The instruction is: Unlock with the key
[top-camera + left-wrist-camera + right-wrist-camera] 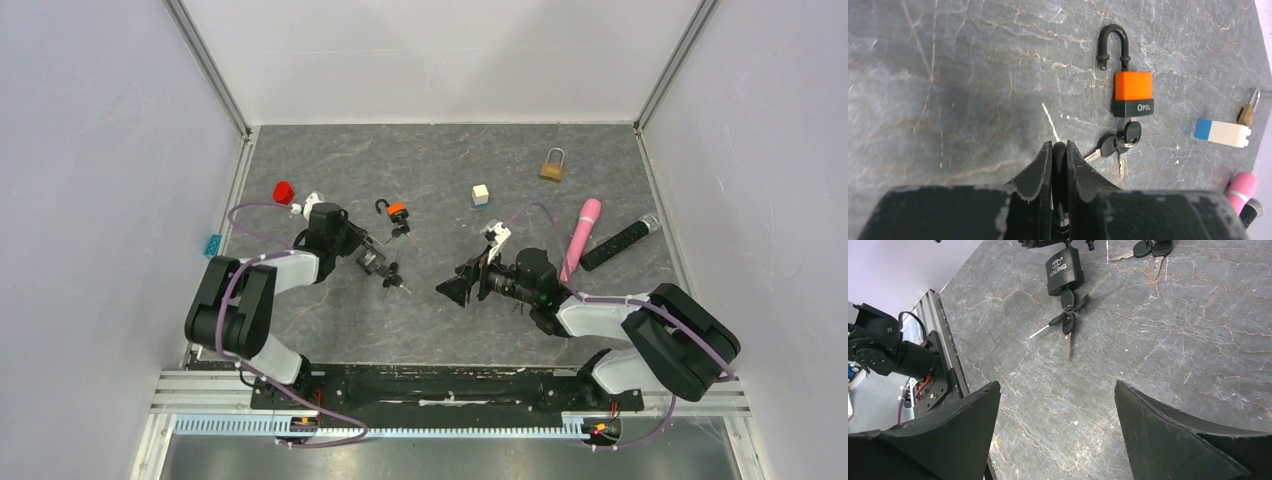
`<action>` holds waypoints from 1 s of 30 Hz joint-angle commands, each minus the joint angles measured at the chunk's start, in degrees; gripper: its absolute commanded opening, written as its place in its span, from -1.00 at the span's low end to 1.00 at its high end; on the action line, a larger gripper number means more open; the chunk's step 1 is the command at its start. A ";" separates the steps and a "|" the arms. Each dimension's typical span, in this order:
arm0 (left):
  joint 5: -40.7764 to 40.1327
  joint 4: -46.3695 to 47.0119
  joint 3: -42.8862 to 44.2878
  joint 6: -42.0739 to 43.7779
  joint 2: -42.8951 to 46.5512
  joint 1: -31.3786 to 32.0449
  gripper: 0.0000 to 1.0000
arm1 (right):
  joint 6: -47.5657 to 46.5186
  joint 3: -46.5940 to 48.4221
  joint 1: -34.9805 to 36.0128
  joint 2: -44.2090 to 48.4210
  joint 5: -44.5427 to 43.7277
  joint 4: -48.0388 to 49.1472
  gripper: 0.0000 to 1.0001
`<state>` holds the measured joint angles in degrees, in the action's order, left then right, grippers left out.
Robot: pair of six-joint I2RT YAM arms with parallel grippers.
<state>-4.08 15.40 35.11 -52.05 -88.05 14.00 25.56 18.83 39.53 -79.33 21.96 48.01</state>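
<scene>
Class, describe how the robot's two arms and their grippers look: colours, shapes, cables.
The left arm and right arm have black blocky joint housings joined by white links, with lilac cables looping along them. The left gripper and right gripper have matte black, wedge-shaped fingers with scuffed, whitish edges.

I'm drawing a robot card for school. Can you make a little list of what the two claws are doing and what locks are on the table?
left gripper: shut on the shackle of the black padlock
right gripper: open, holding nothing, facing that padlock
black padlock keys: one in its keyhole, the others fanned on the table
orange padlock: shackle open, key in it
brass padlock: lying alone at the far side
other things: pink cylinder, red block
</scene>
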 commanded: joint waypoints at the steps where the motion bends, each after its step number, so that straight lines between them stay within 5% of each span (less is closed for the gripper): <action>1: 6.37 15.23 2.44 5.56 -6.03 -3.74 -0.73 | -3.02 -1.12 -0.18 2.78 0.64 -0.38 0.71; 6: 9.87 16.64 7.19 6.92 -13.10 -7.27 -0.60 | -4.90 -2.07 -0.20 5.28 -0.07 -2.86 0.71; 12: 10.49 6.21 17.88 14.01 -17.79 -10.06 -0.33 | -6.63 -1.92 -2.40 9.20 -3.56 -9.33 0.73; 19: 5.16 -9.32 26.48 20.44 -15.55 -11.37 0.95 | -12.16 3.38 -5.52 13.79 -12.43 -24.11 0.85; 30: -0.86 -42.92 40.04 26.21 2.92 -10.51 1.00 | -14.86 22.48 -13.66 11.07 -34.94 -46.23 0.96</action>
<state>-2.96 -13.23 68.99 -31.64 -93.80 3.01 12.32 32.47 29.23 -65.87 -1.13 10.76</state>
